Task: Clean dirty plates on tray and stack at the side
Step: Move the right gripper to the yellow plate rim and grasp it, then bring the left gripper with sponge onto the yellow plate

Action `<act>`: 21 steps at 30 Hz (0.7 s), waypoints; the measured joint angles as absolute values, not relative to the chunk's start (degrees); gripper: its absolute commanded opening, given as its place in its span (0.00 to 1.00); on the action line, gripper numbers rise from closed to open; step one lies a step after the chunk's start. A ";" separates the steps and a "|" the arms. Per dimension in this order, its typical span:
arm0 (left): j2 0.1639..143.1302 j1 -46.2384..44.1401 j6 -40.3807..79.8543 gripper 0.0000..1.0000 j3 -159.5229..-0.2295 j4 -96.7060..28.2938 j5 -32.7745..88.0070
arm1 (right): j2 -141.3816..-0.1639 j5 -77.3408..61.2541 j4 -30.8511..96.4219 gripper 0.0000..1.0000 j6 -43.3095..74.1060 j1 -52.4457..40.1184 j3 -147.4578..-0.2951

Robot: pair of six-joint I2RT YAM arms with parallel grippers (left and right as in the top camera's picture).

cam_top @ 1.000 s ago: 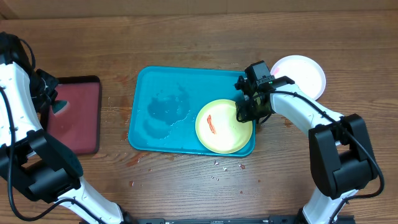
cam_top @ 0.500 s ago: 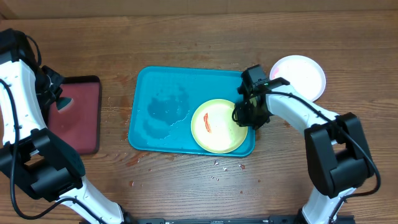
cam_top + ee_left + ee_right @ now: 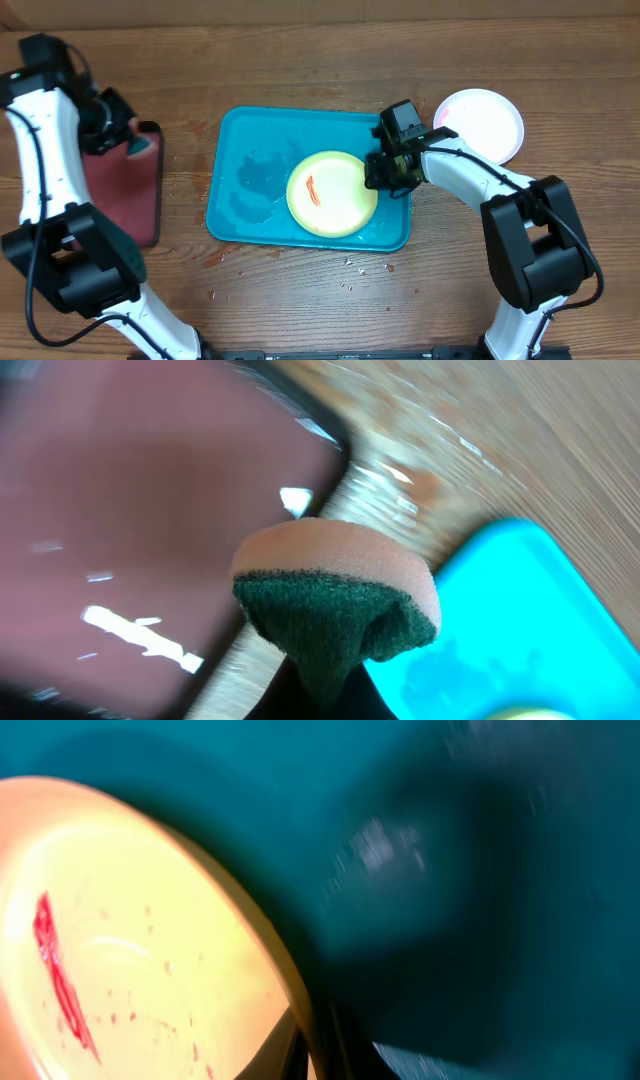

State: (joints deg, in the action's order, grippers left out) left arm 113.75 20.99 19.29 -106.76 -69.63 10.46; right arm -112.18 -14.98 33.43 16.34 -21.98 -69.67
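Observation:
A yellow-green plate (image 3: 331, 193) with a red smear lies on the turquoise tray (image 3: 240, 200), right of its middle. My right gripper (image 3: 382, 176) is shut on the plate's right rim; the wrist view shows the rim (image 3: 290, 990) between the jaws and the red smear (image 3: 60, 975). A white plate (image 3: 480, 122) with a pink smear near its left rim sits on the table right of the tray. My left gripper (image 3: 118, 128) is shut on a sponge (image 3: 335, 585), pink with a dark green face, above the right edge of the pink-inside tray. No light blue plate shows.
A black-rimmed tray with a pink inside (image 3: 120, 185) lies at the left. Water patches (image 3: 262, 175) wet the turquoise tray's left half. Small crumbs (image 3: 352, 265) lie on the wood in front of the tray.
My right gripper has dragged the yellow-green plate leftward, towards the tray's middle. My left arm has swung right with the sponge, towards the turquoise tray.

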 measured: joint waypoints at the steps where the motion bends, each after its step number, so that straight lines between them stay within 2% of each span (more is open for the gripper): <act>1: 113.75 19.79 18.50 0.04 -106.76 -69.60 11.86 | -112.38 -15.18 31.86 0.06 16.64 -22.15 -69.67; 13: 113.75 -1.21 15.84 0.04 -106.59 -67.79 16.88 | -112.81 -15.14 23.79 0.05 22.65 -23.40 -69.63; 21: 114.19 -14.11 17.30 0.04 -106.10 -63.64 10.44 | -114.52 -15.18 23.05 0.04 23.64 -23.40 -69.63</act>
State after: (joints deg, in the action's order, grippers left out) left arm 114.19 -14.11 17.30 -106.10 -63.64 10.44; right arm -114.52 -15.18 23.05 23.64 -23.40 -69.63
